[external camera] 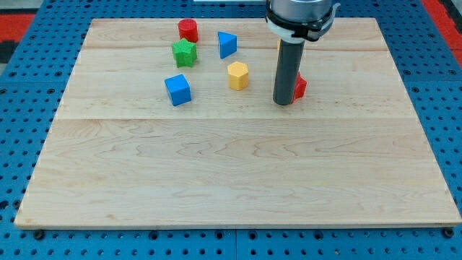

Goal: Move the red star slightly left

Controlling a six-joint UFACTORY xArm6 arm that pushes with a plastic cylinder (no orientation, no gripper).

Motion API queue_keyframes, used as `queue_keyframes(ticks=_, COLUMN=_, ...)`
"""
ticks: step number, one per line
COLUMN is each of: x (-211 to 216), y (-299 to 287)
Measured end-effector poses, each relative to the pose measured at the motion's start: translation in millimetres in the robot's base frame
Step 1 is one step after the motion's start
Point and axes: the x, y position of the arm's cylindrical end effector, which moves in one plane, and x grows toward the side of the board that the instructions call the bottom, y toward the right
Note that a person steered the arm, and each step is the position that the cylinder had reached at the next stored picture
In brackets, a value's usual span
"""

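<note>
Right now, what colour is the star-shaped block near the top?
Green. The green star shows clearly in the camera view.

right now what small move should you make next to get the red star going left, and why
Probably bring my tip round to the view's right of the red star, then push gently toward the view's left. As it stands, my tip sits at the star's left side and hides most of it, so pushing from here would send it the wrong way. The yellow hexagon block lies further left, so keep the push short.

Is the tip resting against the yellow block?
No: my tip sits beside the mostly hidden red star, with bare board between it and the yellow block.
</note>
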Motion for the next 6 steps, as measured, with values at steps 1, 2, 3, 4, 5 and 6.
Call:
queue_keyframes(ticks=1, x=9, y=2)
queue_keyframes(ticks=2, x=45, y=4)
queue_keyframes(ticks=3, x=82, y=4)
queue_keyframes(ticks=4, x=120, y=19)
queue_keyframes(ticks=5, x=133, y=57)
queue_keyframes(ticks=6, x=94, y=96)
